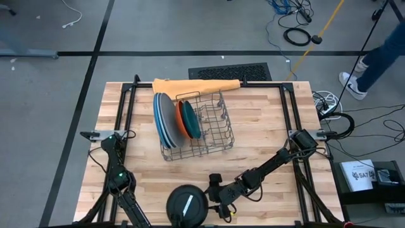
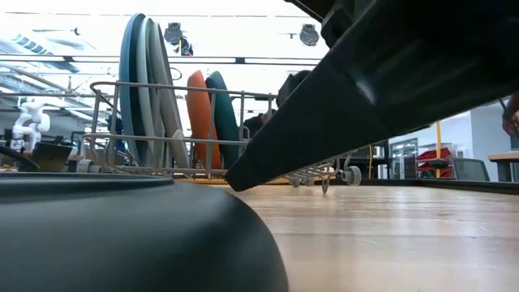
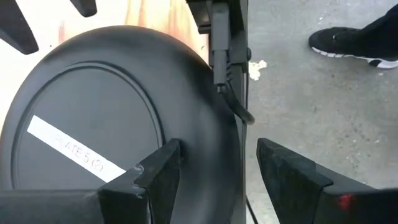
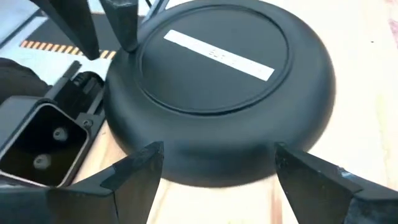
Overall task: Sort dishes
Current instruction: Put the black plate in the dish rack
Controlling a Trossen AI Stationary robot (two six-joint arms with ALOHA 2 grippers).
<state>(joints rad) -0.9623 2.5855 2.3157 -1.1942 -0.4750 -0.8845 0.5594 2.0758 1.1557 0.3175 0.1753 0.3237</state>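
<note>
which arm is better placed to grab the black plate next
Left, probably. The right pincer is open and faces the black plate side-on at the table's front edge. The left pincer is open across the plate's rim.

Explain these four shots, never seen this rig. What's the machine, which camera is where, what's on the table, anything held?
Two robot arms work at a wooden table. One camera looks straight down, one sits at tabletop height, and one rides on each wrist. A wire rack holds upright blue and grey plates, then an orange plate and a teal plate; an orange cloth lies behind it. A black plate lies upside down at the near edge. The right end effector is open towards it; the left end effector is open across its rim. Nothing is held.
</note>
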